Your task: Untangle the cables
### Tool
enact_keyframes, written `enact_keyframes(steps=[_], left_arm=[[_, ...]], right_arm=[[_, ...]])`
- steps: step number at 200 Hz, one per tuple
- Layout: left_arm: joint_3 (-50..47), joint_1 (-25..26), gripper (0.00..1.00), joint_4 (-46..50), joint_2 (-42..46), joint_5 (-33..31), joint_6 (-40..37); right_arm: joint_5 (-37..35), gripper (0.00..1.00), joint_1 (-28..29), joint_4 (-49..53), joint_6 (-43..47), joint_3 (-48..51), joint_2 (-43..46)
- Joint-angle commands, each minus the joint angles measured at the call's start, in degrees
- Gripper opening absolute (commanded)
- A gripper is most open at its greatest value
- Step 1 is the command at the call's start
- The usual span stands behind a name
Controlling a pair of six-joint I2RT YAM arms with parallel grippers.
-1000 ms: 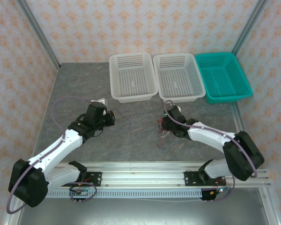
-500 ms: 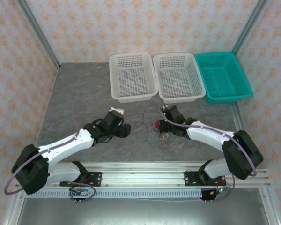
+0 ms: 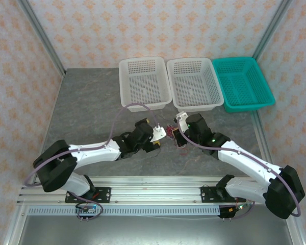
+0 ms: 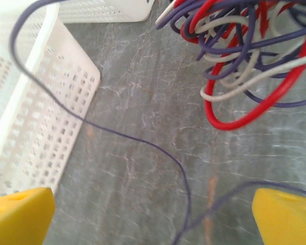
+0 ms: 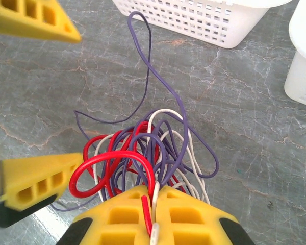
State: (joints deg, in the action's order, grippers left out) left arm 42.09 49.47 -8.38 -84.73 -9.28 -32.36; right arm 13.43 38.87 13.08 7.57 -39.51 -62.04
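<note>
Cables [image 3: 174,136], red, purple and white, are bunching in one tangled knot near the middle of the grey table [image 3: 92,102], toward 6 o'clock from the gap between the two white baskets. Whether the knot is resting on the table or hanging just above it is hard to tell.

The right claw [image 3: 178,135] is sitting at the knot's 3 o'clock side. In the right wrist view the right claw [image 5: 154,198] is pressing its yellow fingers fully together, pinching a red wire and a white wire, while the other loops of the cables [image 5: 143,148] are spilling out toward 12 o'clock. One purple strand [image 5: 145,61] is trailing away alone toward 12 o'clock, reaching close to a basket wall.

The left claw [image 3: 160,133] is hovering just beside the knot at its 9 o'clock side. In its own wrist view the left claw [image 4: 153,214] is standing spread wide and gripping nothing. The cables [image 4: 239,56] are showing at 1 o'clock, and the purple strand [image 4: 117,135] is running loosely between the fingers without touching either.

The first white basket [image 3: 144,84] and the second white basket [image 3: 194,84] are sitting side by side at the table's 12 o'clock edge. A green basket [image 3: 242,84] is standing right against them at 3 o'clock.
</note>
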Motion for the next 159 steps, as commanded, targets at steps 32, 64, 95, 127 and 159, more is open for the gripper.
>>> enact_keyframes(steps=[32,64,95,127,159], left_arm=[[4.20,-5.75,0.99,-9.81,-1.91,2.52,-9.84],[9.72,-6.41,0.97,-9.68,-6.33,4.52,-11.54],[16.60,-6.36,0.71,-5.59,-10.57,7.50,-10.34],[18.59,-6.36,0.33,-5.60,-12.88,8.40,-10.52],[18.71,-6.32,0.24,-4.06,-12.86,9.71,-10.27]], right_arm=[[-1.80,0.00,0.68,0.94,0.04,1.58,1.26],[-0.68,0.00,0.68,-1.23,-0.25,2.33,1.40],[-1.95,0.00,0.70,-1.04,0.38,1.81,1.70],[-3.09,0.00,0.68,-2.23,-0.44,2.53,2.71],[-4.42,0.00,0.68,-5.04,-1.30,3.82,3.59]])
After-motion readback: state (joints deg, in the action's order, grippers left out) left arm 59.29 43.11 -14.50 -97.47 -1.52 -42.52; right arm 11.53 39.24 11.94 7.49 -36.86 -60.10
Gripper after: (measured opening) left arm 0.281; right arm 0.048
